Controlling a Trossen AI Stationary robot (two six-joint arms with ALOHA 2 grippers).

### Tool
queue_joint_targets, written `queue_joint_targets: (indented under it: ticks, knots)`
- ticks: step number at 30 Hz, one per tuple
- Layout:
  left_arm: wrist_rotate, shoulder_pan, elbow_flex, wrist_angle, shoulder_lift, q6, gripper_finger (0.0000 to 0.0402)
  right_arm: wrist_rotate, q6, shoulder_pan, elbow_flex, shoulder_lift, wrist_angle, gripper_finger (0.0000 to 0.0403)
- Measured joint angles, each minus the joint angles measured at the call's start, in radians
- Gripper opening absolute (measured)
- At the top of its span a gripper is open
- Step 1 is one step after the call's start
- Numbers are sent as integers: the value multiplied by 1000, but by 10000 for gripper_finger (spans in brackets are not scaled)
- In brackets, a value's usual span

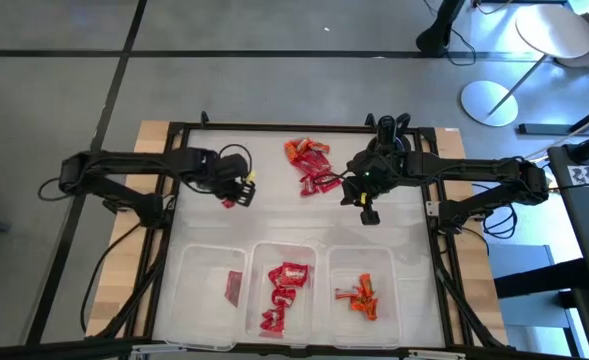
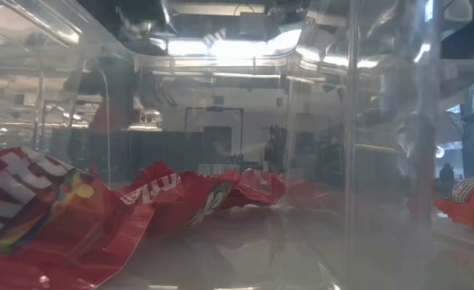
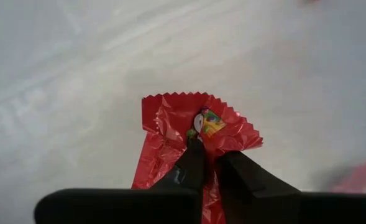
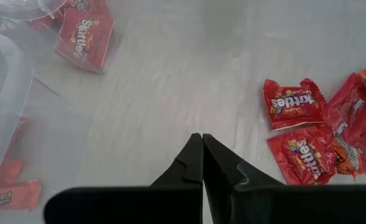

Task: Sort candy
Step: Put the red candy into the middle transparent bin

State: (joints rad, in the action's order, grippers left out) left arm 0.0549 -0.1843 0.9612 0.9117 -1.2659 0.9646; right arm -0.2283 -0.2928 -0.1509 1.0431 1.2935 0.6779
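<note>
From my end, the left gripper (image 3: 209, 163) has its fingers pinched on a crinkly red packet (image 3: 189, 134), held above the white table (image 1: 204, 215) well to the left of the main candy pile (image 1: 310, 166). The right gripper (image 4: 202, 155) hangs just right of that pile with its fingers pressed together and nothing between them. Nearer me than the pile are three clear bins (image 1: 291, 285): one flat red bar in the left one, red packets in the middle, orange pieces in the right

Red candy packet (image 3: 170, 127) crumpled, pinched above table.
</note>
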Motion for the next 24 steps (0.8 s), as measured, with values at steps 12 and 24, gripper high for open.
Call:
queue_joint_targets:
  ticks: [12, 24]
  knots:
    - [97, 271, 309, -48, -75, -112, 18, 0, -10, 0, 0, 0, -16, 3]
    - [148, 537, 585, -66, -322, -221, 18, 65, 77, 0, 0, 0, -76, 3]
